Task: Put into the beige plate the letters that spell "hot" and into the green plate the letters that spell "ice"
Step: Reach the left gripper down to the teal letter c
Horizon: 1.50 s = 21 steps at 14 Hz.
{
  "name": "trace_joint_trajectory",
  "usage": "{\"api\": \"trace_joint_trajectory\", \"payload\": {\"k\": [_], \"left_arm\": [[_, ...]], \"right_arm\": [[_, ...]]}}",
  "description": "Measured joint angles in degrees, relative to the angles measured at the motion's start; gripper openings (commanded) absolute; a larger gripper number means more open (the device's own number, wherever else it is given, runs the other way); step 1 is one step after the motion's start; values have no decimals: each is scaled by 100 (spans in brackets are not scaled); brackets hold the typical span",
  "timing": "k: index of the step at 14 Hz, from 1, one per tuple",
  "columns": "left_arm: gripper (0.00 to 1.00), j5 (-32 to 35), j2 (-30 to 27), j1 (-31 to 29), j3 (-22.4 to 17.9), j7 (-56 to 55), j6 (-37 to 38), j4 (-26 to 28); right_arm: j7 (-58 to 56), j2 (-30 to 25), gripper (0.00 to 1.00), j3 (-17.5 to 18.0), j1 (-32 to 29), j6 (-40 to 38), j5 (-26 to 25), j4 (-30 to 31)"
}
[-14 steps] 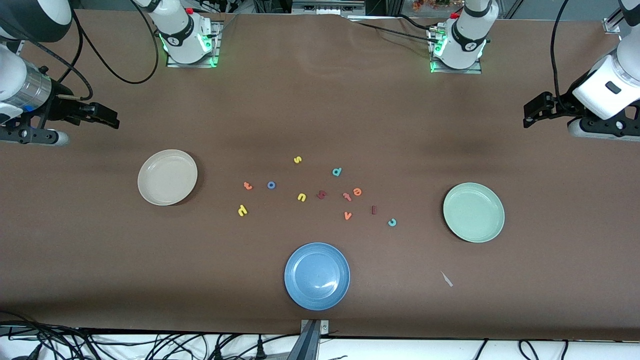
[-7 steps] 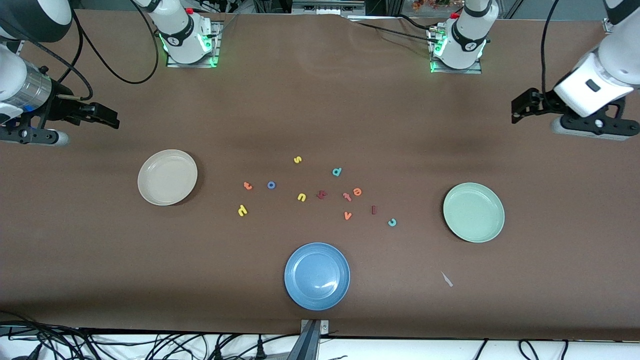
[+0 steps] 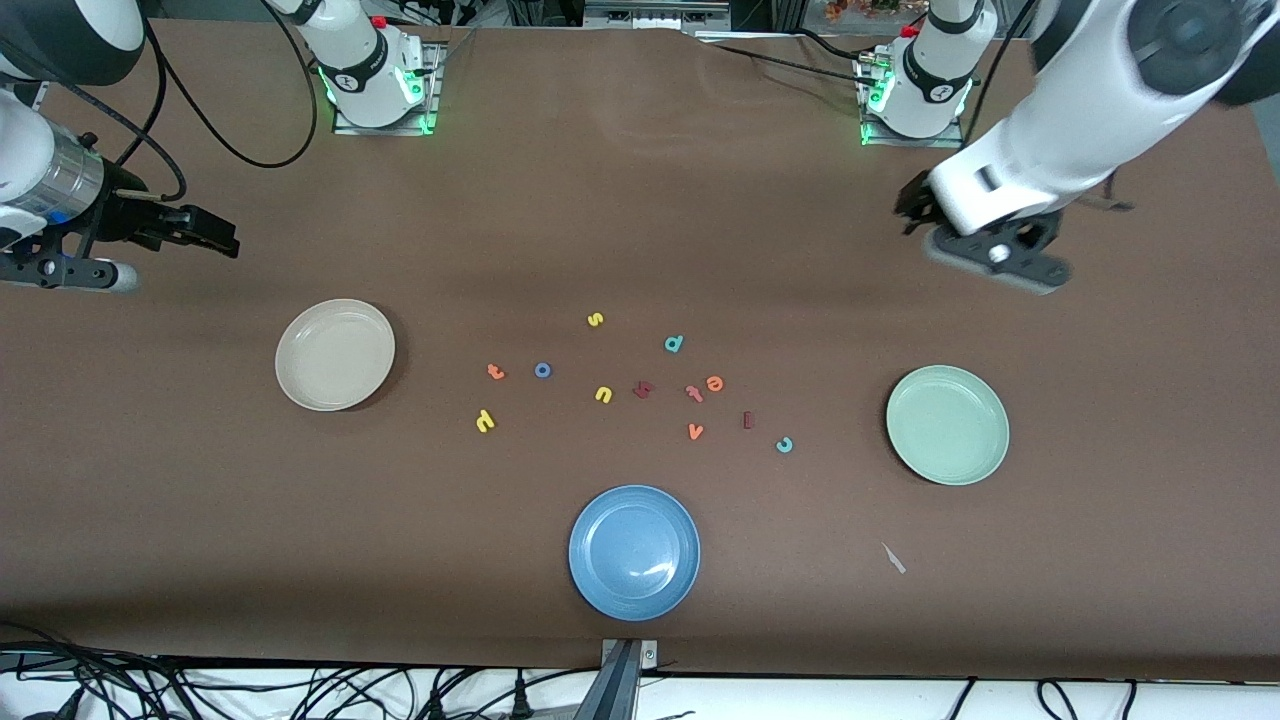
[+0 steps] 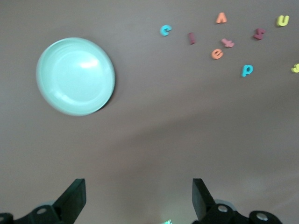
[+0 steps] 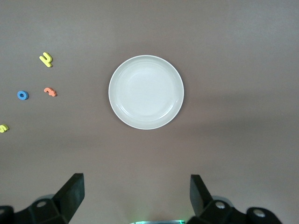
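The beige plate [image 3: 335,354] [image 5: 146,92] lies toward the right arm's end, the green plate [image 3: 947,424] [image 4: 75,76] toward the left arm's end. Between them lie the yellow h [image 3: 485,421] [image 5: 45,59], blue o [image 3: 543,370] [image 5: 22,95], orange t [image 3: 496,372] [image 5: 49,92], dark red i [image 3: 747,420] [image 4: 191,38], teal c [image 3: 784,445] [image 4: 165,30] and orange e [image 3: 714,383] [image 4: 217,53]. My left gripper [image 3: 910,205] [image 4: 139,196] hangs open and empty over bare table between its base and the green plate. My right gripper [image 3: 215,235] [image 5: 136,193] waits open and empty over the table's end.
A blue plate [image 3: 634,552] sits near the front edge. Other letters lie among the task's: yellow s [image 3: 595,320], yellow u [image 3: 603,394], teal d [image 3: 674,344], a dark red angular one [image 3: 643,389], a redder-orange t [image 3: 694,393], an orange v [image 3: 696,431].
The left arm has swung in from its end of the table toward the middle, its gripper still open. The right arm and all letters have stayed put.
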<state>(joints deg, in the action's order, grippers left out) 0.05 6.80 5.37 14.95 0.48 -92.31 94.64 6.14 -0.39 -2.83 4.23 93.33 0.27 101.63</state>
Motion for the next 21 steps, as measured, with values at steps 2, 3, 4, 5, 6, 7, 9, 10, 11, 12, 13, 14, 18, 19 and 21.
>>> {"api": "trace_joint_trajectory", "payload": {"k": [2, 3, 4, 5, 6, 7, 9, 10, 11, 12, 13, 14, 18, 19, 21], "left_arm": [[100, 0, 662, 175, 10, -5, -579, -193], [100, 0, 1024, 238, 9, -5, -746, -381], [100, 0, 1391, 274, 7, -6, -884, -618], [100, 0, 1728, 276, -2, -6, -1037, -839], [100, 0, 2032, 263, -19, -6, -1241, -1029], [100, 0, 2309, 251, -30, -6, -1483, -1167], [100, 0, 2755, 271, -23, -55, -1949, -1273], [100, 0, 2948, 314, -9, -159, -2157, -1282], [100, 0, 3120, 390, -3, -268, -2363, -1291], [100, 0, 3266, 465, -3, -354, -2560, -1301], [100, 0, 3384, 508, -7, -402, -2730, -1314], [100, 0, 3476, 506, -29, -451, -2921, -1329], [100, 0, 3701, 54, -142, -375, -3465, -1381], [98, 0, 3762, -6, -140, -345, -3468, -1382], [91, 0, 3905, 55, -119, -344, -3488, -1383]], "right_arm": [[0, 1, 100, 0, 0, 0, 0, 2], [0, 2, 100, 0, 0, 0, 0, 4], [0, 2, 100, 0, 0, 0, 0, 5], [0, 2, 100, 0, 0, 0, 0, 6], [0, 2, 100, 0, 1, 0, 0, 7], [0, 2, 100, 0, 0, 0, 0, 9], [0, 3, 100, 0, 1, -1, 0, 13], [0, 3, 100, 0, 1, -1, 0, 16], [0, 4, 100, 0, 1, -2, 0, 19], [0, 5, 100, 0, 1, -2, 0, 22], [0, 5, 100, 1, 2, -2, 0, 25], [0, 5, 100, 1, 2, -2, 0, 29], [0, 8, 100, 8, 14, 61, 5, 66], [1, 9, 100, 16, 28, 143, 13, 111], [7, 25, 100, 48, 51, 412, 18, 278]]}}
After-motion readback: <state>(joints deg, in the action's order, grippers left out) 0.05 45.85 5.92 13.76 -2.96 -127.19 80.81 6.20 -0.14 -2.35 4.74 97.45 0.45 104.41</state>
